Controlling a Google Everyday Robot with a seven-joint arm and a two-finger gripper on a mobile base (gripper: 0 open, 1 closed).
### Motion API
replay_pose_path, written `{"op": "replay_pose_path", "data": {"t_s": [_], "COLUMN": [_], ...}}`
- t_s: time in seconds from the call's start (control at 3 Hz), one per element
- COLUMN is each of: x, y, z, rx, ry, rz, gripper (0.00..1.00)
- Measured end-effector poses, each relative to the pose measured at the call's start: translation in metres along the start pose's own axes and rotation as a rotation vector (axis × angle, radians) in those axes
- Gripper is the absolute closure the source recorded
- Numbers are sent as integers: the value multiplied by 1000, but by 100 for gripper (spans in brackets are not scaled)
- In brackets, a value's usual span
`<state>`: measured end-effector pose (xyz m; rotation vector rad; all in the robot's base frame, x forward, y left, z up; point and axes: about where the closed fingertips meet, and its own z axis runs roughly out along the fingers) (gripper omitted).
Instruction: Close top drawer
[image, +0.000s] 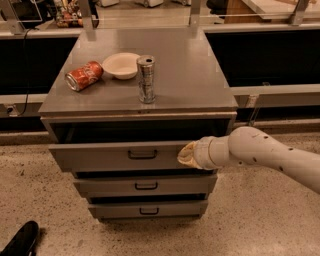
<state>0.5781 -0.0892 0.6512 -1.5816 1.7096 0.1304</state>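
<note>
A red Coca-Cola can (83, 76) lies on the surface (190, 75) above the part-open top drawer (100, 157). The outstretched arm's (270, 155) hand (186, 155) touches the drawer's front, and its gripper is shut.

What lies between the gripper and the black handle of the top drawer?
Only bare grey panel, in the camera view. The gripper is at the right part of the top drawer front, level with the handle.

Red can (83, 75) (tipped over), bowl (121, 65), upright silver can (146, 79).
</note>
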Motion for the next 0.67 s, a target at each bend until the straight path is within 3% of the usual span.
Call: {"op": "replay_pose_path", "data": {"t_s": [0.33,0.67], "x": [-5,-12], "y": [10,71], "z": [-10,-20], "rx": [36,14], "ry": [-8,-43], "rz": [29,62], "gripper": [100,100]}}
